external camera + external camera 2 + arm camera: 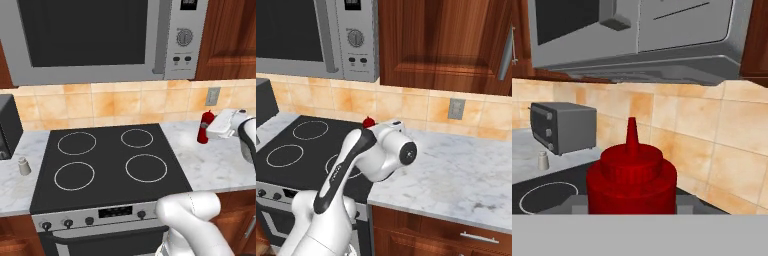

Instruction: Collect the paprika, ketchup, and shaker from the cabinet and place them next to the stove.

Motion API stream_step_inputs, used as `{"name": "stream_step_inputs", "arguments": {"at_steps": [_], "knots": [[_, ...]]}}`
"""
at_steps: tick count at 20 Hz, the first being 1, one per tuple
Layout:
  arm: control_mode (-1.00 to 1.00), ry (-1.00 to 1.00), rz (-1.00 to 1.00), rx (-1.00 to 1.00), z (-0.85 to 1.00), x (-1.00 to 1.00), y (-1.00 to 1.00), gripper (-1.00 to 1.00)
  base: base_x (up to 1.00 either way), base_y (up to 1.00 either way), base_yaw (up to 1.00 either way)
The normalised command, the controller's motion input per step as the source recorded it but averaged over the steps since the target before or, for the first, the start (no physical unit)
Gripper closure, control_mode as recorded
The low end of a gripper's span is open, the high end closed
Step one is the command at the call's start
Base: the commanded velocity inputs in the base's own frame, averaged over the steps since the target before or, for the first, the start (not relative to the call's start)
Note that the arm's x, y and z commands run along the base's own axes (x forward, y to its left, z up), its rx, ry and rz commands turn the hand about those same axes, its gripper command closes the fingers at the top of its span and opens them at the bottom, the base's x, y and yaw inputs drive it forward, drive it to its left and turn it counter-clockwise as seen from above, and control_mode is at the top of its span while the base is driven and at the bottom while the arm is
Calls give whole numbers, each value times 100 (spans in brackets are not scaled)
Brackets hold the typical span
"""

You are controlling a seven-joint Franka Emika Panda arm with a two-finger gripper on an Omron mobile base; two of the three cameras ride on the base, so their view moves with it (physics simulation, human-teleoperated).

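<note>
Right beside the stove, the ketchup stands upright.

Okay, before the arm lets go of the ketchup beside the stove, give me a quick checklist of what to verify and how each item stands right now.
1. Ketchup held in the gripper: ok, the jaws sit closed around the bottle.
2. Bottle upright: ok, nozzle points up.
3. Bottle over the counter beside the stove, not over the glass: ok.
4. Bottle base resting on the counter: cannot tell.
5. Landing spot free of other things: ok, bare marble right of the stove.
6. Shaker already placed: ok, standing on the counter left of the stove.
</note>
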Motion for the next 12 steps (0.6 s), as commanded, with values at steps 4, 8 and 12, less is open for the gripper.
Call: {"name": "stream_step_inputs", "arguments": {"at_steps": [4, 8, 12], "knots": [[-100, 0, 5, 0, -21, 25, -16, 100, 0, 0, 0], [-100, 0, 8, 0, -25, 31, -24, 100, 0, 0, 0], [-100, 0, 8, 0, -20, 40, -15, 100, 0, 0, 0]]}}
